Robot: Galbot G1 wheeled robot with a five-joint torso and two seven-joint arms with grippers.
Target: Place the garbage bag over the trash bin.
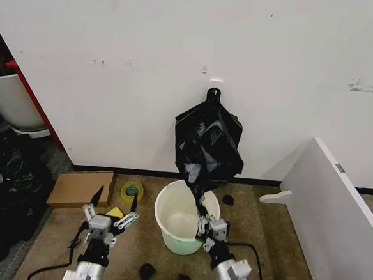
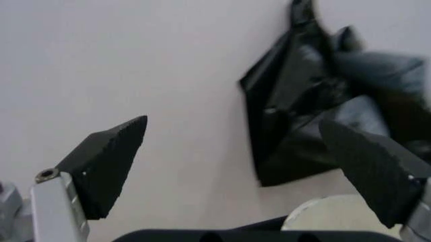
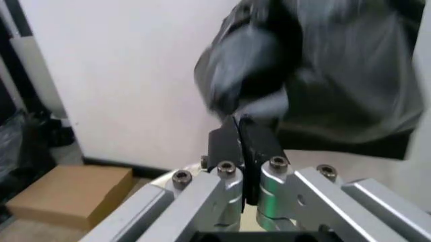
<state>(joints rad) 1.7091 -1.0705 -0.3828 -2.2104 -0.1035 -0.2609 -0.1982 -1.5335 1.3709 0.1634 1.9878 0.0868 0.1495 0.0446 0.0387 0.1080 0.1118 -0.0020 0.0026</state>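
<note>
1. Backing onto a plain white wall, with worn brown carpet underfoot and scattered clutter lying about: a cardboard box, a roll of tape, a white panel leaning at the robot's right.
2. Hanging from a wall hook above the bin: the garbage bag, glossy, thin and crinkled, bunching into loose black folds and tapering to a stretched tail.
3. Pinching that tail just over the near rim: the right gripper, fingers closing tight on the plastic.
4. Standing open and unlined on the carpet directly below: the trash bin, round, smooth white plastic, narrowing toward a pale green base.
5. Hovering well apart to the robot's left, near the box: the left gripper, ridged black fingers spreading wide, holding nothing.
6. Judging progress as early: bag gripped but not yet off the hook, mouth not opened, rim uncovered; spreading and draping over the bin all left to do.
</note>
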